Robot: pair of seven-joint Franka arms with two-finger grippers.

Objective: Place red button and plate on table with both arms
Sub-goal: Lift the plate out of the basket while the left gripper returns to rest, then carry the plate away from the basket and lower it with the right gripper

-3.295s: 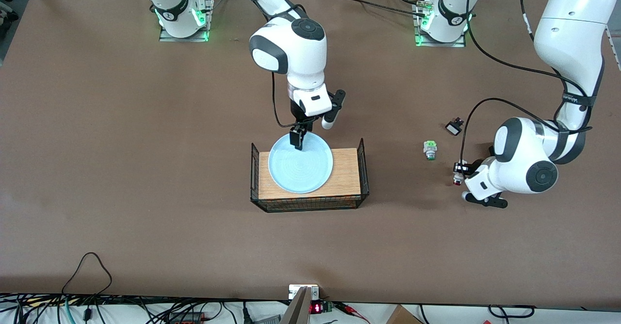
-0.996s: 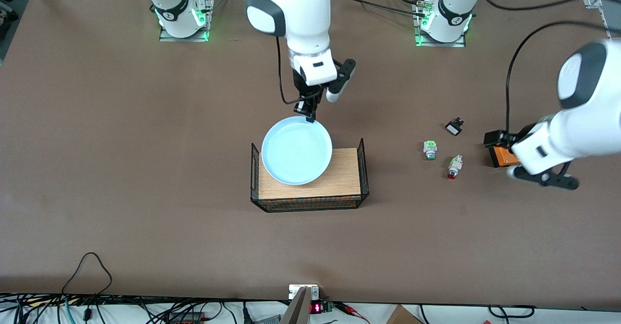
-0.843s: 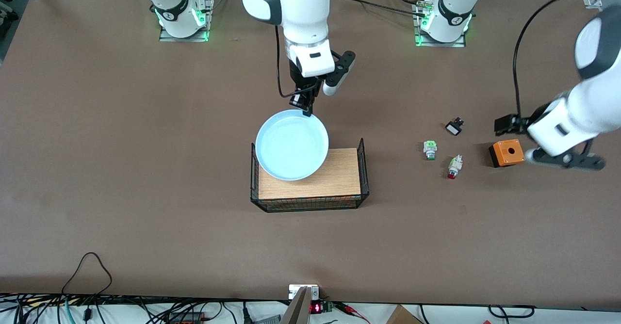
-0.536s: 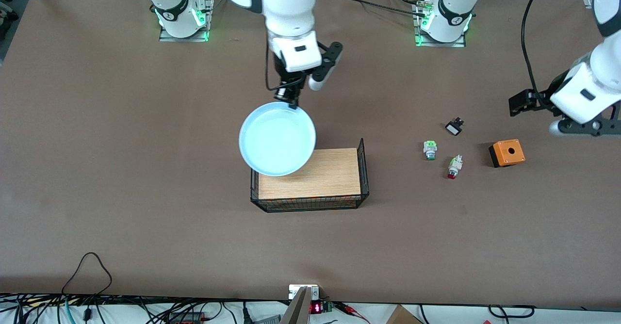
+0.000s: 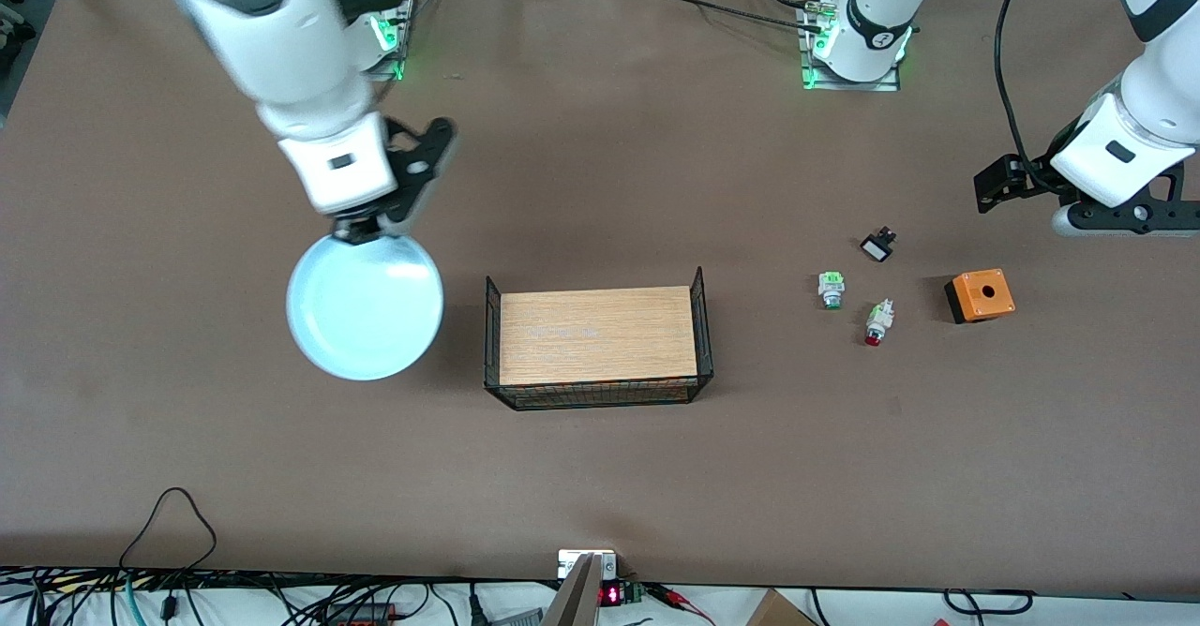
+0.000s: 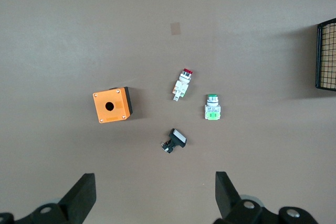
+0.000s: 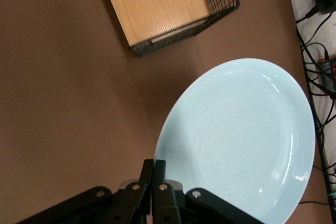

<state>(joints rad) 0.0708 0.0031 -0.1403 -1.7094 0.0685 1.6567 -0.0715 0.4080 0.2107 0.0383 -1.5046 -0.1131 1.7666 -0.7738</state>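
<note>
My right gripper [image 5: 361, 233] is shut on the rim of the pale-blue plate [image 5: 365, 306] and holds it in the air over the brown table [image 5: 187, 439], beside the wire-sided board toward the right arm's end. The right wrist view shows the plate [image 7: 247, 140] pinched at its edge by the gripper [image 7: 159, 169]. The red button [image 5: 877, 322] lies on its side on the table toward the left arm's end; it also shows in the left wrist view [image 6: 182, 84]. My left gripper [image 5: 996, 186] is open and empty, up in the air over the table near the black switch; its fingers [image 6: 79, 203] stand wide apart.
A light-wood board with black wire sides [image 5: 598, 337] stands at mid-table. A green-capped button [image 5: 831, 289], a small black switch [image 5: 877, 246] and an orange box [image 5: 980, 295] lie around the red button. Cables run along the table's near edge.
My right gripper has lifted the plate off the wire-sided board and carried it toward the right arm's end. My left gripper has let go of the red button and risen away.
</note>
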